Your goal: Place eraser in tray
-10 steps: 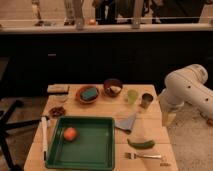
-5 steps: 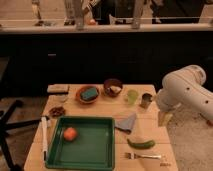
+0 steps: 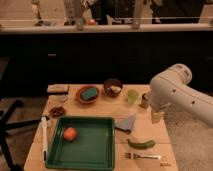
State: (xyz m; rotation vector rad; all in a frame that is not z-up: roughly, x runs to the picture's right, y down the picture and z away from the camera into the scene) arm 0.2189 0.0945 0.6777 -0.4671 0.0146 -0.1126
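The eraser (image 3: 58,89), a flat beige-grey block, lies at the back left corner of the wooden table. The green tray (image 3: 102,150) sits at the front left of the table and holds an orange round fruit (image 3: 70,133). My white arm (image 3: 175,92) reaches in from the right. Its gripper (image 3: 157,118) hangs over the table's right edge, far to the right of the eraser and right of the tray, with nothing visibly in it.
A white marker (image 3: 44,137) lies left of the tray. At the back are an orange bowl with a teal block (image 3: 88,94), a brown bowl (image 3: 113,87), a green cup (image 3: 132,95) and a dark cup (image 3: 145,100). A grey cloth (image 3: 126,123), a green vegetable (image 3: 141,144) and a fork (image 3: 145,156) lie right of the tray.
My arm has swung a little to the left, bringing the gripper closer over the table's right edge. The objects on the table have not moved.
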